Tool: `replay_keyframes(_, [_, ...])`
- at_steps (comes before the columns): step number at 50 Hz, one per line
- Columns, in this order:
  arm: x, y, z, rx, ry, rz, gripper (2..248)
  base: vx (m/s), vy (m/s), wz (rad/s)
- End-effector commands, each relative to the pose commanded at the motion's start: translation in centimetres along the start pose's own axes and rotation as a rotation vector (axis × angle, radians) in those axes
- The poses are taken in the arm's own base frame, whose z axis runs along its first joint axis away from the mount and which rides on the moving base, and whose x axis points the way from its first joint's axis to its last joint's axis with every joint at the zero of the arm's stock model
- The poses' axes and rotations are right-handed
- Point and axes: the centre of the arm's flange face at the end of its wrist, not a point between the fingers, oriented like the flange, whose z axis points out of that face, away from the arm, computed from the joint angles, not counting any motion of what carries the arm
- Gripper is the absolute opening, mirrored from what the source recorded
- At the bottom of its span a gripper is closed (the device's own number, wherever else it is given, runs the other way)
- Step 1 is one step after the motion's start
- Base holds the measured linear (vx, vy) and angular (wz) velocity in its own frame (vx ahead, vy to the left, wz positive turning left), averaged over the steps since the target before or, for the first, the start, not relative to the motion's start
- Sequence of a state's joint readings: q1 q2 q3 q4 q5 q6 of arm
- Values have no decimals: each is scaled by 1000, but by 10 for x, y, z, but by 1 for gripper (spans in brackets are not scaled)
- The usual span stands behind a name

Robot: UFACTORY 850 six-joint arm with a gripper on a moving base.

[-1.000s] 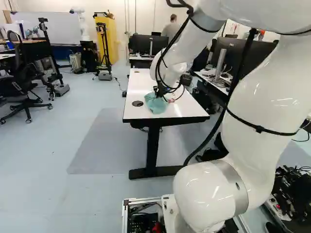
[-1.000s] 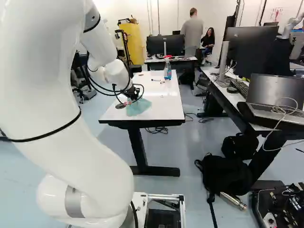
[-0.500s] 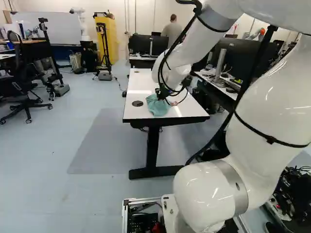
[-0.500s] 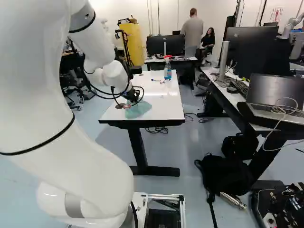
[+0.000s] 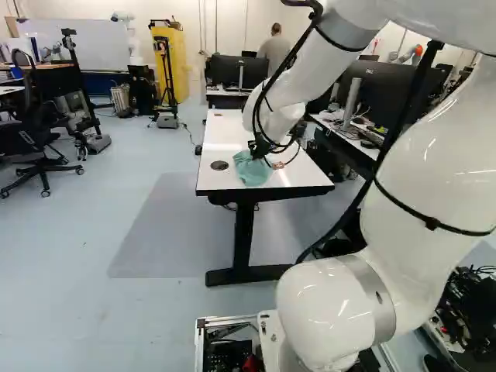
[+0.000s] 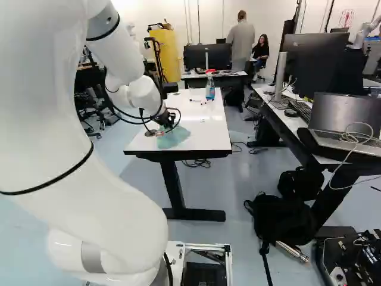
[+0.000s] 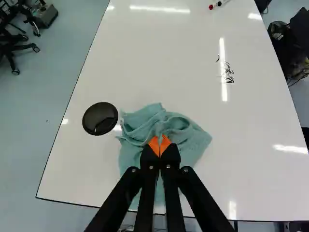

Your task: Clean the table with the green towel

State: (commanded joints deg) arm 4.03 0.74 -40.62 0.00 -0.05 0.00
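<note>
The fingers (image 7: 153, 146) are clenched on a raised fold of the towel (image 7: 193, 137), which lies bunched on the near part of the tabletop (image 7: 145, 58), just beside the black disc (image 7: 100, 119); how deep the pinch goes is hard to judge, since the cloth hides the tips. The step in hand looks to be wiping, and it would go well with the towel kept low and its loose folds spread flat, light even pressure, and slow, overlapping strokes towards the scrawl (image 7: 229, 73) ahead. A hard push could drag the tips across the surface, and a weak one would let the cloth glide over the ink. Strokes farther out should stop short of the markers (image 7: 216, 5) and the spray bottle (image 6: 210, 89). As for writing, the scrawl is dark, looping strokes that form no clear word; the bottle's label is too small to make out.
</note>
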Motion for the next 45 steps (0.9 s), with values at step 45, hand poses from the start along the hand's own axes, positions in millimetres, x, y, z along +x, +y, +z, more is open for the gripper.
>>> replay_keyframes(45, [48,67,18,-90,43,98,21,0,0,0])
